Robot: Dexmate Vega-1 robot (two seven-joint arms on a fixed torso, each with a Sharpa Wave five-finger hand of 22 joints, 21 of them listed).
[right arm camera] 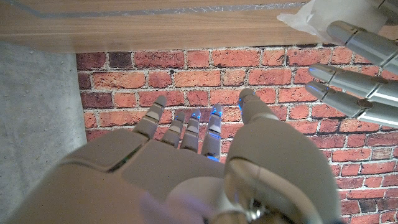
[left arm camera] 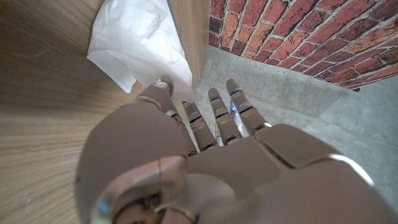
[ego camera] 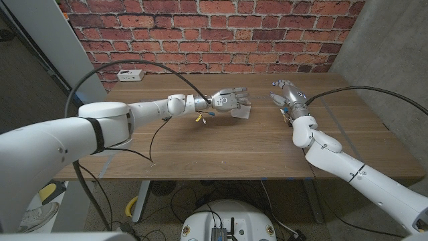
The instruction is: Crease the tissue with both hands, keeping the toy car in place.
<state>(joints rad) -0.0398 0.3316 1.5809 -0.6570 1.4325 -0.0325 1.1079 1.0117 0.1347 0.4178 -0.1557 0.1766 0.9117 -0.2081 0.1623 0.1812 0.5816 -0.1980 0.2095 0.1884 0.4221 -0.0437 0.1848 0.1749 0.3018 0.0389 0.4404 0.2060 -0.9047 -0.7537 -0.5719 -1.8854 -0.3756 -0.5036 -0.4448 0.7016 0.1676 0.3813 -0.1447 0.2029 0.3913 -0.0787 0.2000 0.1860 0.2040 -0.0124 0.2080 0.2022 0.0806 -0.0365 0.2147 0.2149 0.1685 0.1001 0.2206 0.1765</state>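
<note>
head view: left hand (ego camera: 226, 102) at frame centre, fingers holding the tissue (ego camera: 241, 111), which hangs above the tabletop (ego camera: 200, 147). right hand (ego camera: 287, 94) sits upper right, well apart from the tissue, fingers spread, holding nothing. toy car not made out here.

left wrist view: left hand's fingers (left arm camera: 205, 118) reach w/ tips at the tissue's (left arm camera: 140, 40) near edge; sheet hangs upper left, long axis running away from the hand.

right wrist view: right hand (right arm camera: 186, 155) wide, empty; tissue (right arm camera: 305, 18) upper right by the left hand's fingers (right arm camera: 360, 43).

step, i'd judge: early, crease not begun. next: bring the right hand to the tissue's far side.
</note>
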